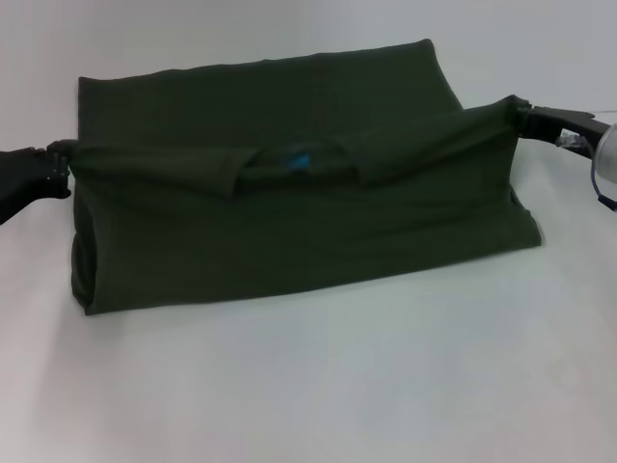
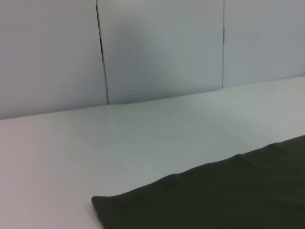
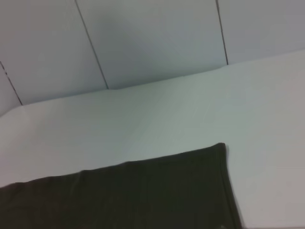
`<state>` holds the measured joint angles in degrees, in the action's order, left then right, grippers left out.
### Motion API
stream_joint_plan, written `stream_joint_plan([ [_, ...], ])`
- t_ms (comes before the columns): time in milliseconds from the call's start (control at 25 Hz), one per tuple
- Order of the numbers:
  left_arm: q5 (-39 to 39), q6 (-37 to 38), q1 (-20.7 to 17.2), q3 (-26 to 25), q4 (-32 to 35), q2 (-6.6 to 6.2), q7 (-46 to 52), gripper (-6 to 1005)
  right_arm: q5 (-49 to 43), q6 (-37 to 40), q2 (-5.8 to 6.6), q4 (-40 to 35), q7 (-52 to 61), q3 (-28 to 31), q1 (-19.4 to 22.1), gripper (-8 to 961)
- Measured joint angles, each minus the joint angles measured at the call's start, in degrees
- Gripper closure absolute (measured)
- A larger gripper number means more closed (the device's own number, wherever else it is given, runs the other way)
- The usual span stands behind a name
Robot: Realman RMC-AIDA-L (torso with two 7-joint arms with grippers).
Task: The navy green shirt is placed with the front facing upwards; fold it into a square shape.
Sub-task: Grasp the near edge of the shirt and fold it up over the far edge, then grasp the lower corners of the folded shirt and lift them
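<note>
1. The left gripper [image 1: 60, 154] pinches one end of the navy green shirt [image 1: 289, 241]; the right gripper [image 1: 521, 114] pinches the other end.
2. The shirt lies across the white table [image 1: 318, 386], its collar edge raised between both grippers, with the blue label [image 1: 299, 161] showing.
3. The sleeves look tucked in, so the side folds seem done. The lengthwise fold into a wide rectangle is under way and not yet laid flat.
</note>
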<state>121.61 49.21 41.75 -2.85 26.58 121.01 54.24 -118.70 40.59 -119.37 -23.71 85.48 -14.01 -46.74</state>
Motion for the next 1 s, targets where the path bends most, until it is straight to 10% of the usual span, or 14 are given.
stream_joint_plan([
  [520, -3.9, -2.0, 0.8, 0.0, -3.0, 0.11, -3.7, 993, 3.3, -3.2, -0.05, 2.4, -1.4, -0.9, -0.5, 869],
  [1000, -6.8, -2.7, 1.0, 1.1, -3.1, 0.42, -3.4, 693, 3.3, -3.7, 0.19, 1.7, 0.2, -4.8, -1.4, 677],
])
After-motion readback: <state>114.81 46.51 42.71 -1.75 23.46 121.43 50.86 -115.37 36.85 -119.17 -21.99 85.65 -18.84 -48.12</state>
